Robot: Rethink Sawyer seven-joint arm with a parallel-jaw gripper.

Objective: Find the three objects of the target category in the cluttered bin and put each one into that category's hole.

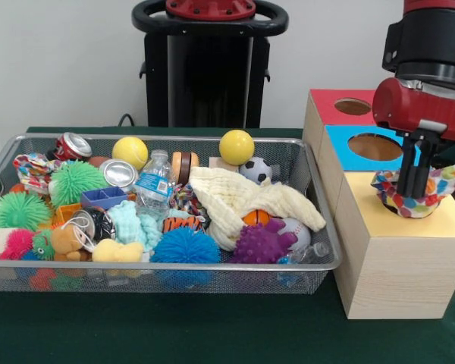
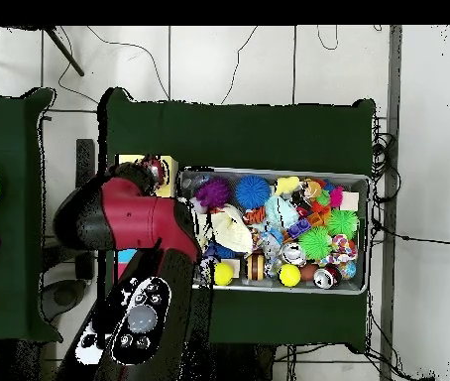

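My gripper (image 1: pixel 412 188) hangs over the yellow top (image 1: pixel 409 224) of the wooden sorting box at the right, its black fingers shut on a bunched cloth with a multicoloured pattern (image 1: pixel 446 182). The cloth sits partly in the mouth of the yellow top's hole and leaves its dark edge showing. Behind it lie the blue top with its round hole (image 1: pixel 374 146) and the red top with its hole (image 1: pixel 353 106). Other cloths lie in the wire bin (image 1: pixel 318 227): a cream muslin (image 1: pixel 239 199), a pale blue one (image 1: pixel 129 221) and a patterned one (image 1: pixel 32 168) at the far left. Overhead, the red arm (image 2: pixel 130 223) covers most of the box.
The bin (image 2: pixel 363 181) is packed with spiky balls, yellow balls (image 1: pixel 236 146), a water bottle (image 1: pixel 153 182), cans (image 1: pixel 73 145) and plush toys. The box stands close against the bin's right side. Green cloth covers the table (image 1: pixel 212 326).
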